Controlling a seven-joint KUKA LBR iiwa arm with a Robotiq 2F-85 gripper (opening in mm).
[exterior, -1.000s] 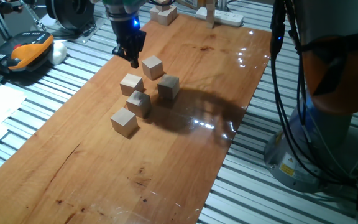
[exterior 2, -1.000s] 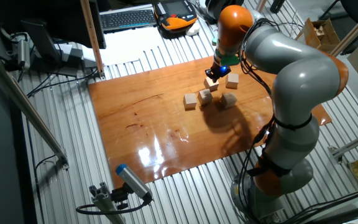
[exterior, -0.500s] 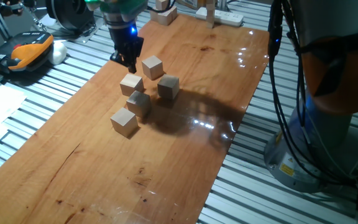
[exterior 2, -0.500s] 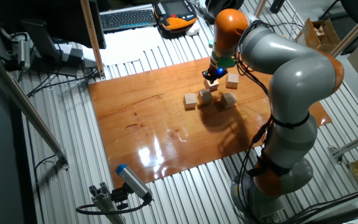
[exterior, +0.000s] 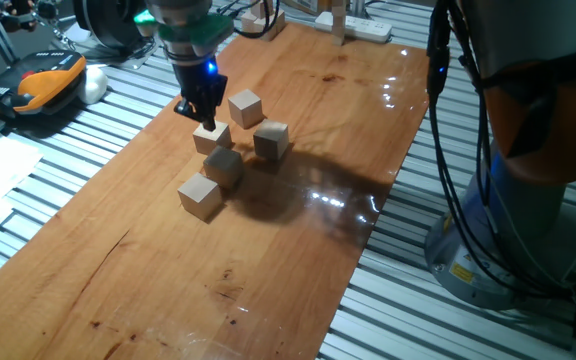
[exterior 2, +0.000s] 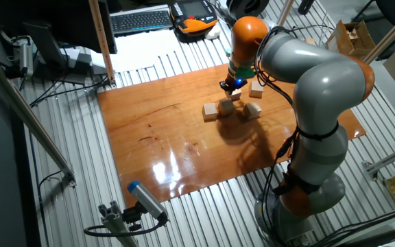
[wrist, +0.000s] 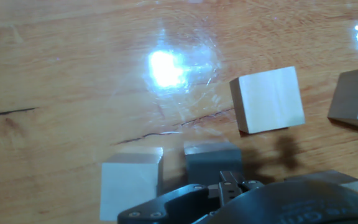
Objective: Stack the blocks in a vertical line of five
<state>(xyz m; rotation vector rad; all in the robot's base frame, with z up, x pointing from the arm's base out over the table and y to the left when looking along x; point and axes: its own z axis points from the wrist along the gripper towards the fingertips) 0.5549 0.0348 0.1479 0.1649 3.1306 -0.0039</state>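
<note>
Overhead, arm bent low, end effector (exterior: 204, 116) pointing down above blocks (exterior: 213, 136), finger spacing unclear

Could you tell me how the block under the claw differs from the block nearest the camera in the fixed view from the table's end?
The block under the claw has the claw hovering right over it; the nearest block sits in the open. The first lies close to other cubes; the second stands slightly apart. Both are plain tan wooden cubes, alike in size.

White power strip (exterior: 353, 27) at far table edge; keyboard (exterior 2: 141, 20), orange-black device (exterior: 50, 79) beside board.
</note>
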